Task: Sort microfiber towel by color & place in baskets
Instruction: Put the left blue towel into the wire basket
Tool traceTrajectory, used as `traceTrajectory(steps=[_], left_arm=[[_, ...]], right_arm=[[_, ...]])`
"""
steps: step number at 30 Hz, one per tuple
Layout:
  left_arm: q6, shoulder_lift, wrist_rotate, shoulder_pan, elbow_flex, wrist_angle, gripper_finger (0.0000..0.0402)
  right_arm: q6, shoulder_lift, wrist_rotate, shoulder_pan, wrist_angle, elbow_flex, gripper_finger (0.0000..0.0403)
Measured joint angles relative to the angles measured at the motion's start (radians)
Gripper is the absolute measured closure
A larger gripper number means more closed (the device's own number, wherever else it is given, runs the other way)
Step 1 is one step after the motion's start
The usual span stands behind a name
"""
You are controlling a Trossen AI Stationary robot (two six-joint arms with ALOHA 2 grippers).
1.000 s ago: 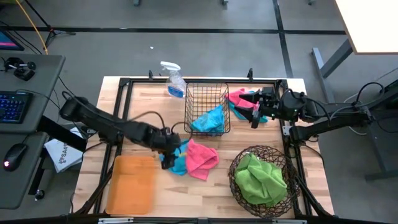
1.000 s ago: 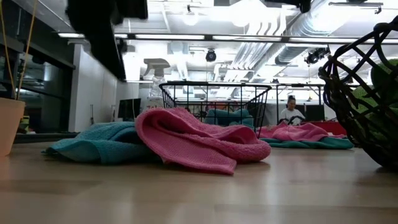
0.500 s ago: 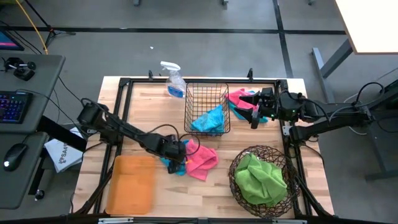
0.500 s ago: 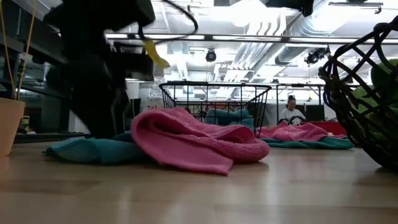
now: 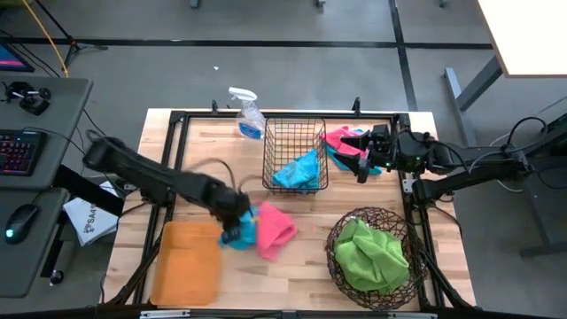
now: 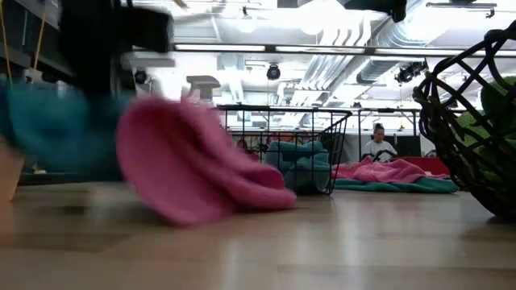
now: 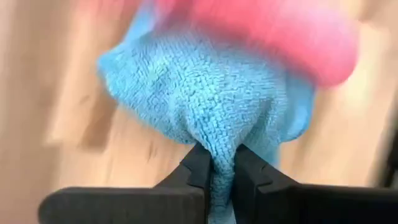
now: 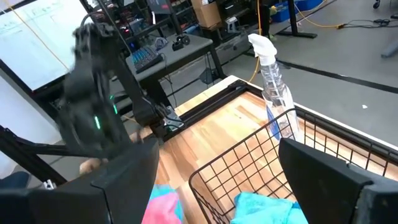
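Your left gripper (image 7: pixel 216 177) has its two dark fingers pinched tight on a fold of the teal-blue microfiber towel (image 7: pixel 205 93), which bunches up just beyond the fingertips. In the high view that teal-blue towel (image 5: pixel 241 229) sits beside the left gripper (image 5: pixel 232 227), in front of the black rectangular wire-grid basket (image 5: pixel 295 133) and just off the shallow orange rectangular tray (image 5: pixel 187 263). A hot pink microfiber towel (image 5: pixel 275 228) lies crumpled against the teal one, on the side away from the tray; in the low view this pink towel (image 6: pixel 193 165) looks lifted at one end and blurred.

Inside the wire-grid basket you can see another teal-blue cloth (image 5: pixel 298 170). On the far side of that basket from the tray, a pink-and-teal pair of cloths (image 5: pixel 340 142) lies on the light wooden table (image 5: pixel 301 275), right by your right gripper (image 5: pixel 361 155). That gripper hovers there with its fingers spread wide and nothing between them; its wrist camera looks across the wire-grid basket (image 8: pixel 249 168) toward the clear spray bottle with white trigger (image 8: pixel 273 74), which stands just behind the basket.

In front of the wire-grid basket and off to the right stands the round dark-brown woven basket (image 5: pixel 341 232), holding a bright green cloth (image 5: pixel 372 255).
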Motion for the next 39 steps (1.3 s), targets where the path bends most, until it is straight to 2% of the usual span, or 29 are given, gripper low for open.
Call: traceTrajectory(steps=[3,6,10,12,15,18,21,26,30,34,39], left_arm=[[0.041,-0.106,0.037,0.02,0.088,-0.142,0.039],[0.073,-0.173,0.117,0.054,0.21,-0.255,0.0396],[0.108,-0.172,0.233,0.095,0.358,-0.416,0.0398],[0.146,-0.166,0.231,0.103,0.432,-0.447,0.0399],[0.245,-0.168,0.062,0.104,0.507,-0.376,0.04],[0.362,-0.151,-0.127,0.148,0.523,-0.192,0.04],[0.447,-0.097,-0.212,0.226,0.522,-0.041,0.0401],[0.557,0.063,-0.276,0.355,0.522,0.146,0.0401],[0.57,0.215,-0.258,0.445,0.521,0.275,0.0401],[0.525,0.345,-0.209,0.506,0.521,0.303,0.0401],[0.436,0.439,-0.213,0.539,0.519,0.308,0.0401]], right_arm=[[0.0,0.003,0.0,0.0,0.0,0.0,0.0077],[0.0,0.008,0.0,0.0,-0.001,0.0,0.0077],[0.0,0.014,0.0,0.0,-0.001,0.0,0.0077],[0.0,0.016,-0.004,0.0,0.0,0.0,0.0077],[0.0,0.017,-0.009,0.0,0.003,0.0,0.0077],[0.002,0.019,-0.009,0.0,0.034,0.0,0.0077],[-0.011,0.021,0.001,0.0,0.098,0.0,0.0077],[-0.091,0.032,0.055,0.0,0.253,0.0,0.0077],[-0.137,0.036,0.056,0.0,0.325,0.0,0.0077],[-0.138,0.033,0.056,0.0,0.325,0.0,0.0077],[-0.15,0.029,0.046,0.0,0.311,0.0,0.0077]])
